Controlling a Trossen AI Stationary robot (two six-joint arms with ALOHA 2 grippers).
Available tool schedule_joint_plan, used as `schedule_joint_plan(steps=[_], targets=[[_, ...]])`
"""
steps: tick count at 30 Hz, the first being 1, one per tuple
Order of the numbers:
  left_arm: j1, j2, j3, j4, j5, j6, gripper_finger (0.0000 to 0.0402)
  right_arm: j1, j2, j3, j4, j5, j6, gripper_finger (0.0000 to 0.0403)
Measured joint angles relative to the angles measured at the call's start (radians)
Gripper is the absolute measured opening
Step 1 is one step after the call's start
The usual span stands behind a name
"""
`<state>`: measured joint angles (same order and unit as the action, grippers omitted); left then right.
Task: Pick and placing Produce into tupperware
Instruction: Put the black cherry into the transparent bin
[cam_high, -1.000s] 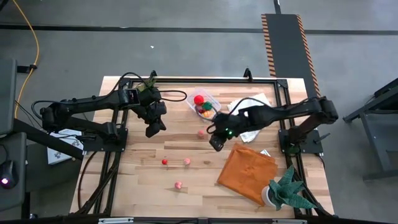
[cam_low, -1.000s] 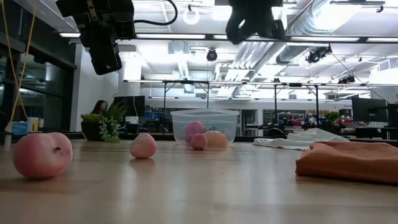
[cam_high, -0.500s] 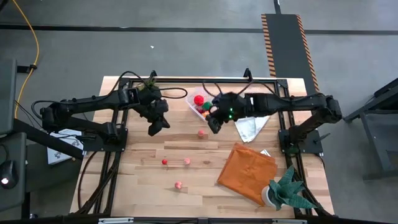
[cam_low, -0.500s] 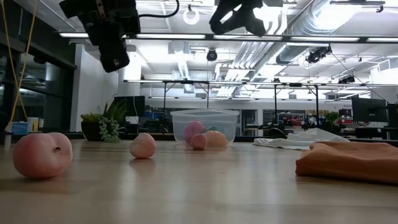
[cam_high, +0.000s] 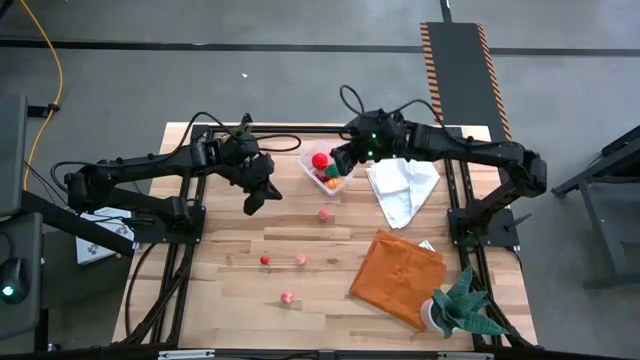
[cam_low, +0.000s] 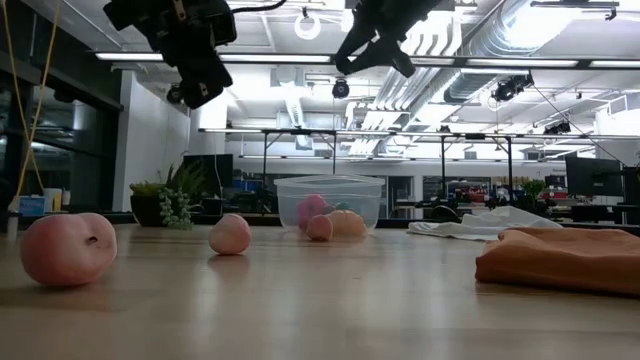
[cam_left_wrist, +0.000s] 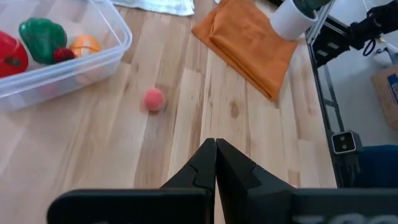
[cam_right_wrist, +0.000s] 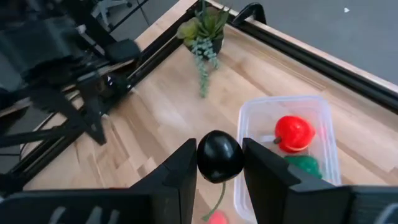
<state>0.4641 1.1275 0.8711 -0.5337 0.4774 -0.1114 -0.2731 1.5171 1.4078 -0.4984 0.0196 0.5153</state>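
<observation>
Tupperware (cam_high: 327, 170) sits at table's far middle, some produce already inside. Right gripper (cam_right_wrist: 219, 163) hangs above its right edge, clamped on a dark purple fruit (cam_right_wrist: 219, 155). Centre over the opening, lower, then release. Left gripper (cam_left_wrist: 215, 163) shut, empty, idle.

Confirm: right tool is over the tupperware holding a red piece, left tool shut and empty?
Not quite. The piece in the right tool is dark purple, nearly black, not red; the right wrist view shows it pinched between the fingers. The red piece already lies in the tupperware. The rest stands: the left tool is shut and empty.
</observation>
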Motion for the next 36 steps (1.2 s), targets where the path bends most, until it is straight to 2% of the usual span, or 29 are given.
schedule_joint_plan(steps=[9,15,36], targets=[[0.000,0.000,0.000,0.014,-0.003,-0.002,0.0001,-0.068,0.028,0.001,0.010,-0.036,-0.071,0.0103],[0.000,0.000,0.000,0.010,-0.039,-0.007,0.0001,-0.088,0.083,0.001,0.027,-0.092,-0.090,0.0103],[0.000,0.000,0.000,0.009,-0.063,-0.053,0.0001,-0.096,0.247,0.001,-0.052,-0.095,-0.124,0.0103]])
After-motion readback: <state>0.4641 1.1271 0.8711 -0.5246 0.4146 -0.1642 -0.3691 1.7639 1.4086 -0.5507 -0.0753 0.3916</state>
